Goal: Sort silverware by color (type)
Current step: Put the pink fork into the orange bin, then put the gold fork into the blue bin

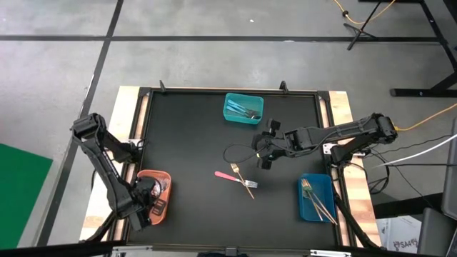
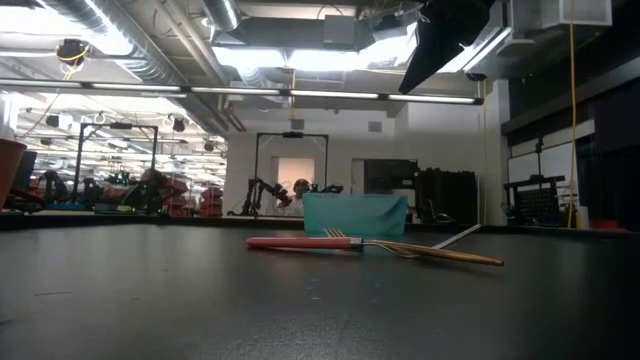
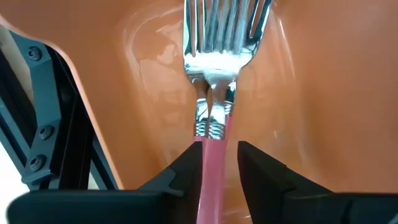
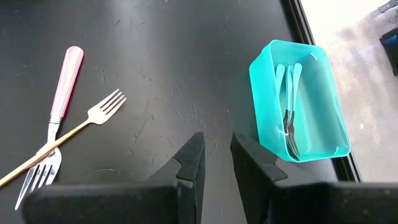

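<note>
The black surface (image 1: 186, 143) carries three bins, taken on a clock face centred on it in the high view: an orange bin (image 1: 166, 177) near 8 o'clock, a dark-blue bin (image 1: 325, 182) near 4 o'clock holding gold-handled pieces (image 1: 316, 200), and a teal bin (image 1: 244, 98) near 12 o'clock holding light-blue-handled pieces (image 4: 290, 118). Two pieces are left loose just below the centre, crossed and touching: a pink-handled fork (image 1: 230, 176) and a gold-handled fork (image 1: 243, 178). The pink one's long axis is laid roughly from 10 to 4 o'clock, with the head toward 4; the gold one runs from about 11 to 5 o'clock, tines at 11. Both are judged light, stiff and thin, with smooth, probably slippery handles lying flat, so a pinch across the handle's middle, clear of the crossing, is judged best; the pink handle's thicker free end is the easier hold. The right gripper (image 4: 216, 149) is held above the surface between the teal bin and the loose pair, its jaws parted with nothing between them. The left gripper (image 3: 219, 160) is set over the orange bin, its jaws on either side of the pink handle of another fork (image 3: 219, 62), head pointing away into the bin; whether the handle is clamped or already released cannot be told.
</note>
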Robot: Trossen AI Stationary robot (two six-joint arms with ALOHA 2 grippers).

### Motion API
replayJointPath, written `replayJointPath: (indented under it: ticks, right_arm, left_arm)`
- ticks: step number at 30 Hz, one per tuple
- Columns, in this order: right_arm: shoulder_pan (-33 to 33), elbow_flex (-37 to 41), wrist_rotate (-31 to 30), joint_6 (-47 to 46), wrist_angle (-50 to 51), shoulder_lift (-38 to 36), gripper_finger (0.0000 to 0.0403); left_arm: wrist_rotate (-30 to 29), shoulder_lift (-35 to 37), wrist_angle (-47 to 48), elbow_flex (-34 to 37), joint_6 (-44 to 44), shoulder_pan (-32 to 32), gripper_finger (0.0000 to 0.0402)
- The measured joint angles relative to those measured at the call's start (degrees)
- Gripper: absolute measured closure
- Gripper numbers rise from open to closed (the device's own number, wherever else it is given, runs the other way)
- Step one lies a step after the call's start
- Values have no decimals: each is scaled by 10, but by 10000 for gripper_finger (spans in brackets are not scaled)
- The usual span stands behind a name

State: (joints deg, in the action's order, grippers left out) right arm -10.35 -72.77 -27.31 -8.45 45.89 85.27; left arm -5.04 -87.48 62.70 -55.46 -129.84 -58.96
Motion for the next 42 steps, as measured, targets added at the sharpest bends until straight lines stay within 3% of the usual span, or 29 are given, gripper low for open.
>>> replayJointPath:
  ticks: [11, 22, 28, 34, 38, 42]
  right_arm:
    - [-1, 0, 1, -3, 0, 0, 331]
    - [-1, 0, 60, -68, 0, 0, 331]
    - [-1, 0, 61, -123, 0, 0, 331]
    - [-1, -1, 104, -158, -3, 9, 331]
    - [-2, -1, 132, -173, -21, 24, 331]
    - [-2, -1, 165, -176, -43, 50, 331]
  left_arm:
    - [24, 13, -10, 0, -5, 0, 285]
    - [18, 120, -46, 0, 24, -1, 289]
    - [-89, 179, -130, 0, 137, 1, 287]
    - [-203, 207, -214, 0, 327, 29, 291]
    - [-243, 211, -227, 0, 452, 69, 291]
    - [-244, 211, -227, 0, 564, 120, 291]
